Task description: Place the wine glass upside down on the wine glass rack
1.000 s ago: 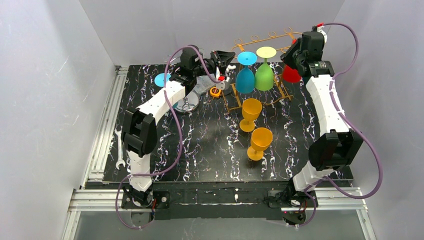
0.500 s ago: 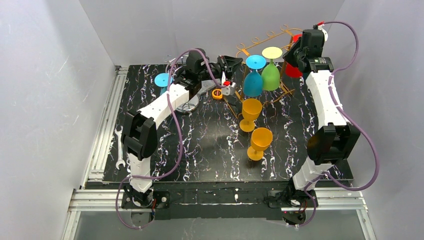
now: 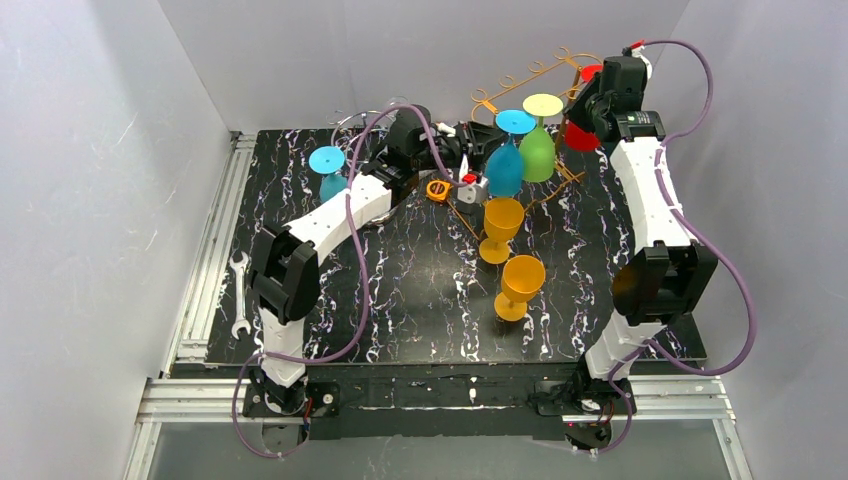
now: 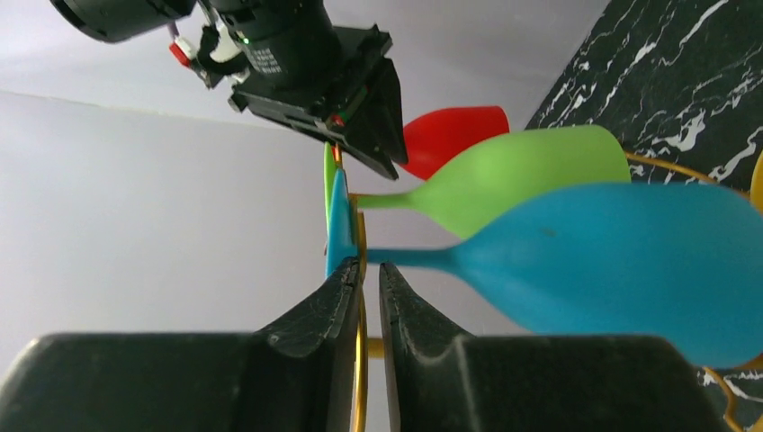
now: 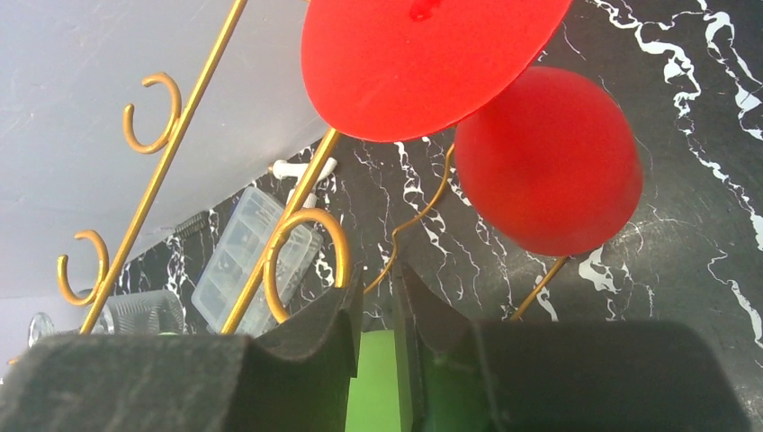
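1. Glasses hung upside down on the far rack (image 4: 361, 396): blue glass (image 3: 505, 170), green glass (image 3: 538, 155), red glass (image 3: 580, 135).
2. Two orange glasses (image 3: 500, 225) stand upright mid-table, not yet hung.
3. Jaws: left gripper (image 4: 371, 270) slightly apart around rack wire; right gripper (image 5: 378, 288) nearly together, grip unclear.

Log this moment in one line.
left gripper: astride gold wire rack | right gripper: beside inverted red wine glass | blue wine glass, green wine glass: hung inverted

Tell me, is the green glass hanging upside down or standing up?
Upside down. The green glass has its round foot on top, caught on the gold rack, and its bowl hangs below.
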